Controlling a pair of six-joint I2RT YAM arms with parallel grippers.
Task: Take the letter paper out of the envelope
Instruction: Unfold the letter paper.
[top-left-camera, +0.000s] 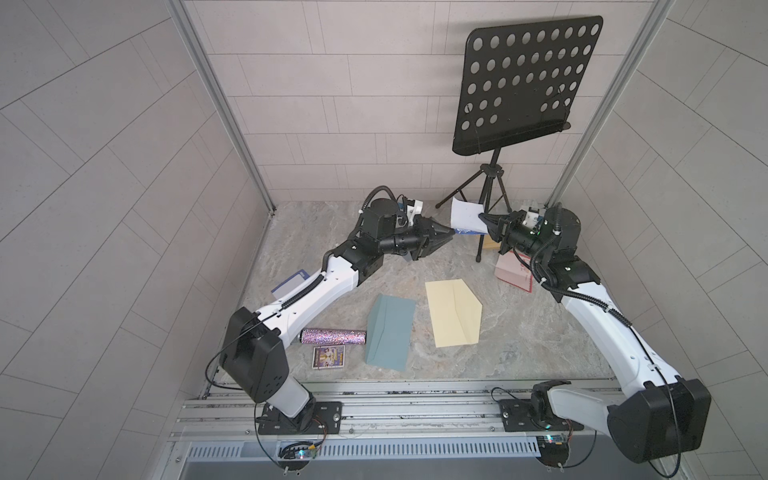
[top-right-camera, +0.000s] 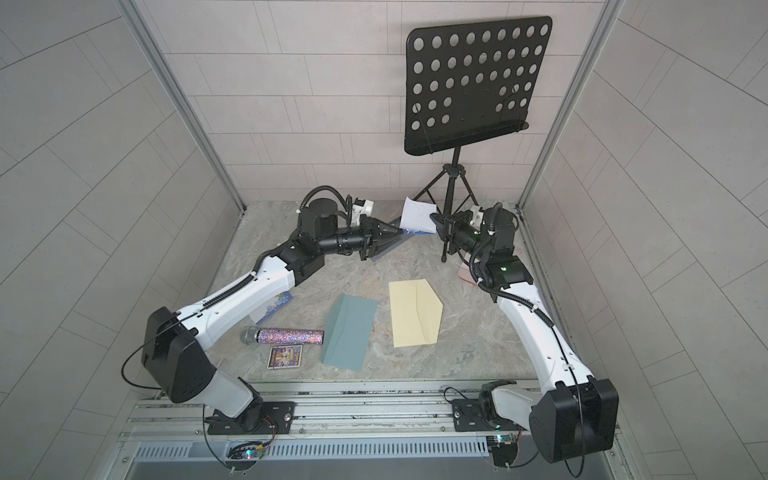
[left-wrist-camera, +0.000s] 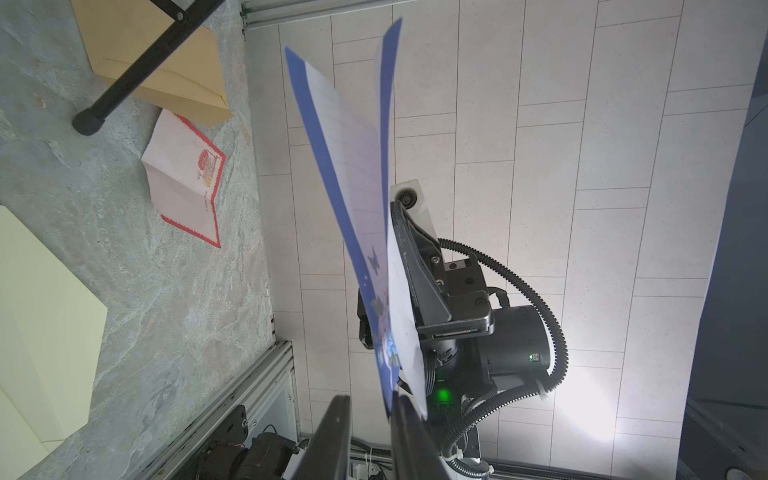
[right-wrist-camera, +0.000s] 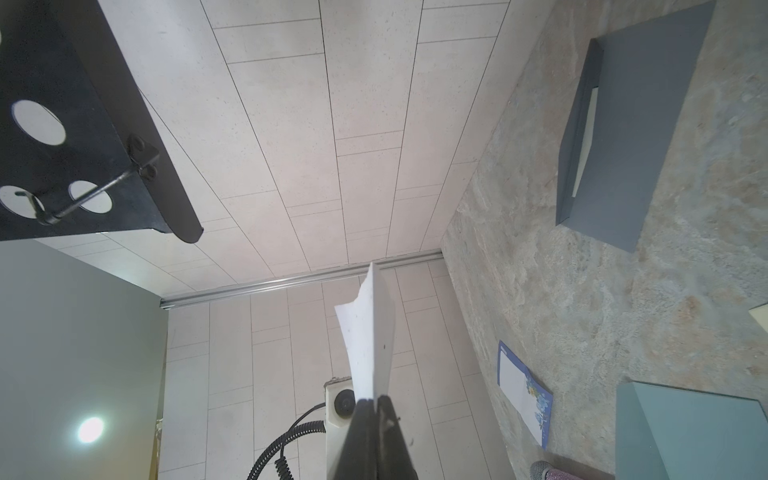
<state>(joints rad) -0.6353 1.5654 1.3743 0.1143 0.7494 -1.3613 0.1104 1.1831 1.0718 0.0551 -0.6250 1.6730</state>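
Observation:
The letter paper (top-left-camera: 467, 214) (top-right-camera: 417, 216) is a folded white sheet with a blue border, held up in the air at the back of the table, outside any envelope. My right gripper (top-left-camera: 482, 217) (right-wrist-camera: 376, 400) is shut on one edge of it. My left gripper (top-left-camera: 453, 229) (left-wrist-camera: 370, 401) faces it from the other side, jaws a little apart, and the paper's blue corner (left-wrist-camera: 388, 399) hangs in that gap against one finger. A dark grey envelope (right-wrist-camera: 623, 137) (top-right-camera: 384, 251) lies flat on the table below the left gripper, its mouth open.
A black music stand (top-left-camera: 528, 83) rises behind the grippers, its tripod legs (top-left-camera: 494, 195) close to the paper. On the table lie a teal envelope (top-left-camera: 390, 332), a cream envelope (top-left-camera: 453, 311), a brown envelope (left-wrist-camera: 166, 70), a red-edged letter (left-wrist-camera: 187, 178), a blue-edged letter (right-wrist-camera: 523, 386), a glitter microphone (top-left-camera: 332, 336) and a card (top-left-camera: 329, 357).

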